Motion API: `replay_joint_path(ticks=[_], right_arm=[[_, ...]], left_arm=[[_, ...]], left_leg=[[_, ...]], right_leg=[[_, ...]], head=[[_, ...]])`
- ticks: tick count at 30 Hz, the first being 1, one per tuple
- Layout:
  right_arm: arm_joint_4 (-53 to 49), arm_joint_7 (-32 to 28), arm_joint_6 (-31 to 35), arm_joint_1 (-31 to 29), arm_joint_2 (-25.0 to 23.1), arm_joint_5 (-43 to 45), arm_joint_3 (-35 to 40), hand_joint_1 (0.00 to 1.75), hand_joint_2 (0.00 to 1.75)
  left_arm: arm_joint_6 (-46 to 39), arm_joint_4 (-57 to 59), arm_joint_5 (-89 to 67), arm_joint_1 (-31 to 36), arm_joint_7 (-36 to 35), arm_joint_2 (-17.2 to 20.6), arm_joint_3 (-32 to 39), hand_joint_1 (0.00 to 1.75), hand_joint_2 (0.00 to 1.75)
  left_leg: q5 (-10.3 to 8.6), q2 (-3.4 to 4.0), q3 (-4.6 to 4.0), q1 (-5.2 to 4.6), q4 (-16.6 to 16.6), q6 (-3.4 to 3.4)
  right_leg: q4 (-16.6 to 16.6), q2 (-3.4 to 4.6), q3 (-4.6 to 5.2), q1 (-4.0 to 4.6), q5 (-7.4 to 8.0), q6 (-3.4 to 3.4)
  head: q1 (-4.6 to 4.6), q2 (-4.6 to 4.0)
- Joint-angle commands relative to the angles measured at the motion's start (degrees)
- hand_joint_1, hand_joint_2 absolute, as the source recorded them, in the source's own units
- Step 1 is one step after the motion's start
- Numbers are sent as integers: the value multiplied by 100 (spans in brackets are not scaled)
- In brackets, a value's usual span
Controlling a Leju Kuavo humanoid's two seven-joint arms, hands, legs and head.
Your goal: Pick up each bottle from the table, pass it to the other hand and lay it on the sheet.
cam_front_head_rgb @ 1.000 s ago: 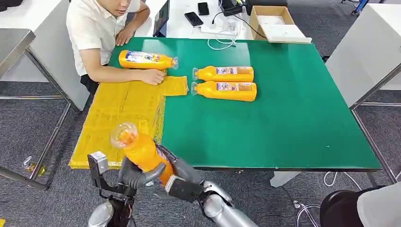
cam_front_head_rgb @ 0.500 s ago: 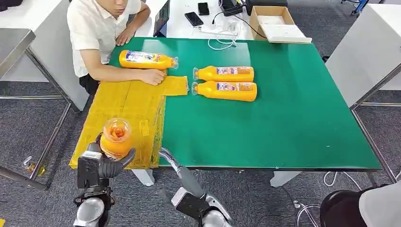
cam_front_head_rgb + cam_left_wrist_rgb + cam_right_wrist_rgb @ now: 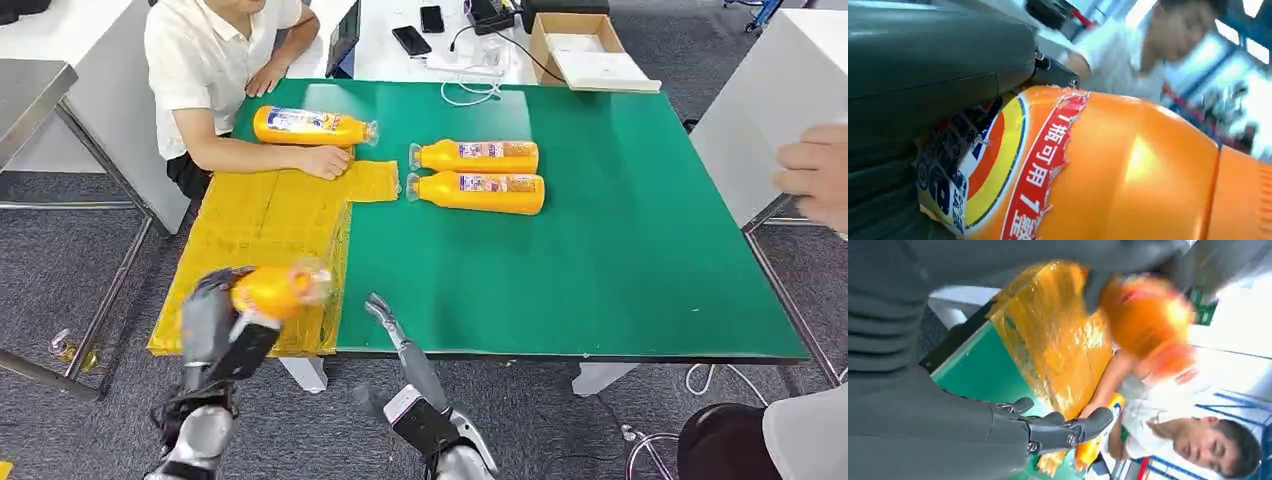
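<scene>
Yellow sheet (image 3: 262,235) on green table (image 3: 600,260); left hand (image 3: 212,322) grips orange bottle (image 3: 268,291) over sheet's near edge, right hand (image 3: 400,335) empty w/ fingers apart; bottle prob. rigid, slick, fairly heavy — hold mid-body.

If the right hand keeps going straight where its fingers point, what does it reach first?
Probably bare green table top: the open right hand points up and away over the near edge. The two orange bottles lie farther on; depth is unclear.

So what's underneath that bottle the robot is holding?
The bottle in the left hand hangs over the yellow sheet near the table's front edge. The sheet right beneath it is hidden.
</scene>
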State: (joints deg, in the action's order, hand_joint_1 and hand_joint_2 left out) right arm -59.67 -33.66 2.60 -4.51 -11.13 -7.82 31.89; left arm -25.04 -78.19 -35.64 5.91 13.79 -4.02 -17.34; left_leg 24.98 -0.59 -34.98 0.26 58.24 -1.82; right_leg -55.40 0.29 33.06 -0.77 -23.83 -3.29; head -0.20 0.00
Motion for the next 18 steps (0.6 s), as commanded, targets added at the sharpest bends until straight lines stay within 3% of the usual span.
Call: replay_joint_path(ticks=[1,7,18], right_arm=[[352,-32,-233,-270,-63,27,296,0,175],[405,-33,-332,-325,-60,59,431,0,175],[404,-33,-333,-320,-54,60,434,0,175]], left_arm=[[167,3401,-915,1963,-524,-48,-661,175,175],[292,5093,-1034,2984,-711,-220,-442,175,175],[272,5116,-1046,2992,-721,-251,-440,175,175]], left_leg=[[-5,-12,23,-1,-9,8],[-9,-2,18,2,-4,6],[-8,8,25,1,-2,6]], right_leg=[[3,-19,-26,1,-2,13],[1,-8,-22,3,4,7],[-12,4,-21,2,6,6]], head=[[2,0],[0,0],[0,0]])
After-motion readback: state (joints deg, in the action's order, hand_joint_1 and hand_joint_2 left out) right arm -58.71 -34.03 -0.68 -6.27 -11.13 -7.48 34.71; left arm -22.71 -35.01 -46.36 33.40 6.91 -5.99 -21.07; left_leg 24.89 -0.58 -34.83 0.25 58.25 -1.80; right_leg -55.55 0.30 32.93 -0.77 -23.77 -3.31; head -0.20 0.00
